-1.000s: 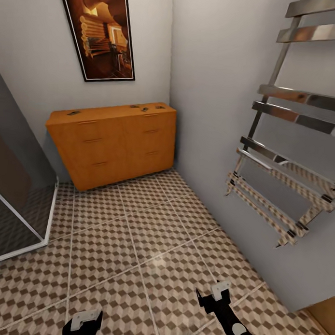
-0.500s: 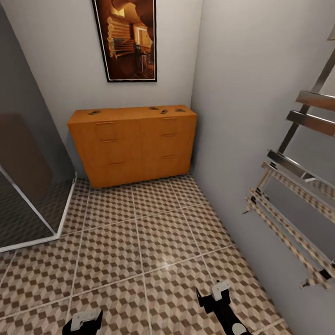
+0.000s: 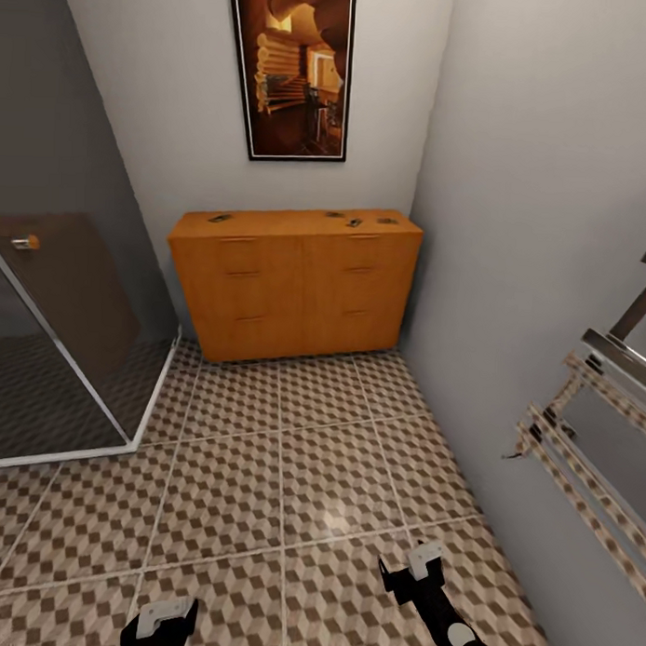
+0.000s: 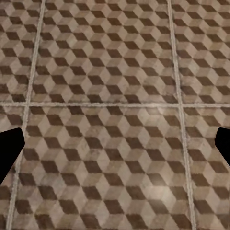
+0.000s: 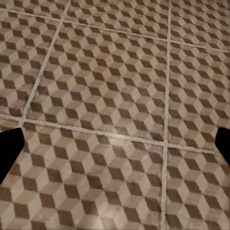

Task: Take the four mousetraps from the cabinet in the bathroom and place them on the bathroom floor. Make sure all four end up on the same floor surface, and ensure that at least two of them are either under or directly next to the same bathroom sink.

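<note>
Both grippers, left [image 3: 164,620] and right [image 3: 412,568], hang low over the bathroom floor [image 3: 262,470], spread wide and holding nothing. At 12 o'clock the cabinet [image 3: 296,285] stands against the wall, its drawers closed, four mousetraps [image 3: 354,222] lying small on top.

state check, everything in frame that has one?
cabinet: all drawers shut
mousetraps: four small items lying on the cabinet top, none on the floor
left claw: open, empty, over floor tiles
right claw: open, empty, over floor tiles
shower door: shut
</note>
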### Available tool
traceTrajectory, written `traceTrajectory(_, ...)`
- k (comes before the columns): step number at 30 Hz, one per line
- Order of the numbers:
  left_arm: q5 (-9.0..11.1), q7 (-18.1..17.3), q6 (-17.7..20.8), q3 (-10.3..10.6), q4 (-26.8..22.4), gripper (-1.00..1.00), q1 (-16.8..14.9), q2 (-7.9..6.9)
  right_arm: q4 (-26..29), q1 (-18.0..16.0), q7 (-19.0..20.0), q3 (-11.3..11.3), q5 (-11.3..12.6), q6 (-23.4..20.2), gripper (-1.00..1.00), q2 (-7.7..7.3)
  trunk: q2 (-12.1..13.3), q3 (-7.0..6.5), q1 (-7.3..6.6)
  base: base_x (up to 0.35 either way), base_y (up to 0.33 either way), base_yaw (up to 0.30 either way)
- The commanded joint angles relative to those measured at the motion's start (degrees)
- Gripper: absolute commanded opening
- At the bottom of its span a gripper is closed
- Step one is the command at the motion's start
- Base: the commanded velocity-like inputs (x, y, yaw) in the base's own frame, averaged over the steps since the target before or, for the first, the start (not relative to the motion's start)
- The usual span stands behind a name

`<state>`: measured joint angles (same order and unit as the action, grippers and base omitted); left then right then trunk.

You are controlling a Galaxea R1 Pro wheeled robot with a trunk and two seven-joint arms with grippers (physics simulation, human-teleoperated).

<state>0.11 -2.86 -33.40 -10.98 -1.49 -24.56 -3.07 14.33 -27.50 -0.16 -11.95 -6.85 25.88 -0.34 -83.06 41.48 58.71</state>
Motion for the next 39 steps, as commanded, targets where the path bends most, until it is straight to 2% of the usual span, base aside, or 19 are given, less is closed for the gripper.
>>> traceTrajectory(1,0.0,-0.3,-0.2,-0.4,0.1,1.00,-0.1,0.00,0.0,0.0,0.0,0.2,-0.5,0.1,1.00,-0.01,0.0,0.04,0.02,0.232,-0.199,0.288)
traceTrajectory(14,0.0,-0.3,-0.2,-0.4,0.1,1.00,-0.1,0.00,0.0,0.0,0.0,0.2,-0.6,0.1,1.00,-0.05,0.0,0.04,0.02,0.232,-0.199,0.247)
traceTrajectory(28,0.0,-0.3,-0.2,-0.4,0.1,1.00,-0.1,0.00,0.0,0.0,0.1,0.2,-0.6,0.1,1.00,-0.10,0.0,0.04,0.02,0.232,-0.199,0.012)
traceTrajectory(39,0.0,-0.3,-0.2,-0.4,0.1,1.00,-0.1,0.00,0.0,0.0,0.1,0.2,-0.6,0.1,1.00,-0.10,0.0,-0.05,0.02,0.241,-0.136,-0.080)
